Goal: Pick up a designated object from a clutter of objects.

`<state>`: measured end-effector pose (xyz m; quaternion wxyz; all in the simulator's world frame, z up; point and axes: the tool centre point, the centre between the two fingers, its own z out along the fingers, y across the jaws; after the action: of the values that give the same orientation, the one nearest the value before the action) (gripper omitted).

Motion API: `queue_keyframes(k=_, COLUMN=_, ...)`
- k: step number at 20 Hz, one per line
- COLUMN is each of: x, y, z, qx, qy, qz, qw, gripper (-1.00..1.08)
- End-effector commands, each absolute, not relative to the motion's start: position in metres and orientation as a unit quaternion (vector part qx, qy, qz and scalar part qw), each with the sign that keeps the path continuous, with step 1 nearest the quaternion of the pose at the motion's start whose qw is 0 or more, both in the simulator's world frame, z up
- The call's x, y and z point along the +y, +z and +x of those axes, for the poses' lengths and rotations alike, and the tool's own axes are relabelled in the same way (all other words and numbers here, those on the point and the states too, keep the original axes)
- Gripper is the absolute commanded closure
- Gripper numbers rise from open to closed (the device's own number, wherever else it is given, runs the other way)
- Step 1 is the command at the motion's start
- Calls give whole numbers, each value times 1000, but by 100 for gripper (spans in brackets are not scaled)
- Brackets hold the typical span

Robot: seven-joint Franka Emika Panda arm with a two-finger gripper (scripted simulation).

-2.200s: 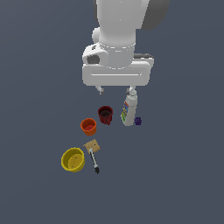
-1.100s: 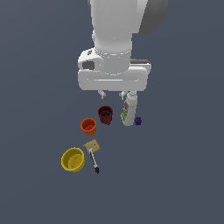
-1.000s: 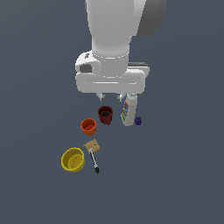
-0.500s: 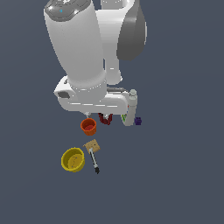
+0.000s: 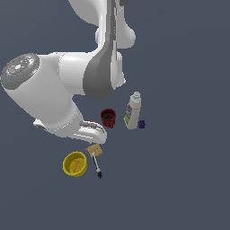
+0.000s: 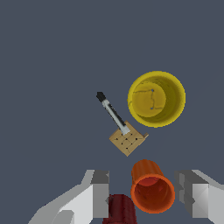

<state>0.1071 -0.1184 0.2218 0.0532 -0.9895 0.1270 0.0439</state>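
The designated object, a bright yellow cup (image 5: pixel 74 163) (image 6: pixel 156 99), stands upright and apart from the other cups at the near left end of the clutter of objects. My gripper (image 6: pixel 147 197) is open and holds nothing. It hovers over the orange cup (image 6: pixel 152 189), which shows between my two fingers (image 6: pixel 99 195) in the wrist view, short of the yellow cup. The arm's hand (image 5: pixel 90 132) hides the orange cup in the exterior view. A tan cracker (image 5: pixel 94 149) (image 6: pixel 127 139) and a black marker (image 5: pixel 97 165) (image 6: pixel 112 113) lie beside the yellow cup.
A dark red cup (image 5: pixel 108 117) (image 6: pixel 120 210) stands by the orange one. On the exterior view's right are a white bottle (image 5: pixel 132 110) and a tiny purple block (image 5: pixel 142 124). The bulky arm (image 5: pixel 49 94) hangs over the exterior view's left.
The arm has swung from above the dark red cup and bottle toward the exterior view's left and down, over the orange cup. No object has moved. The gripper is empty as before.
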Motion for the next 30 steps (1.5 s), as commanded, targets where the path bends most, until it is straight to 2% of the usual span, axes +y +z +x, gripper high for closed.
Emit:
queue_keyframes(k=1, x=-136, y=203, z=114, qx=141, qy=50, qz=-987, qw=60, gripper=-20)
queue_keyframes(k=15, x=-211, y=116, z=129, qx=198, qy=72, qz=-974, qw=86, gripper=-20)
queue_keyframes(k=30, x=-218, y=87, z=126, qx=206, qy=76, qz=-971, qw=90, gripper=-20)
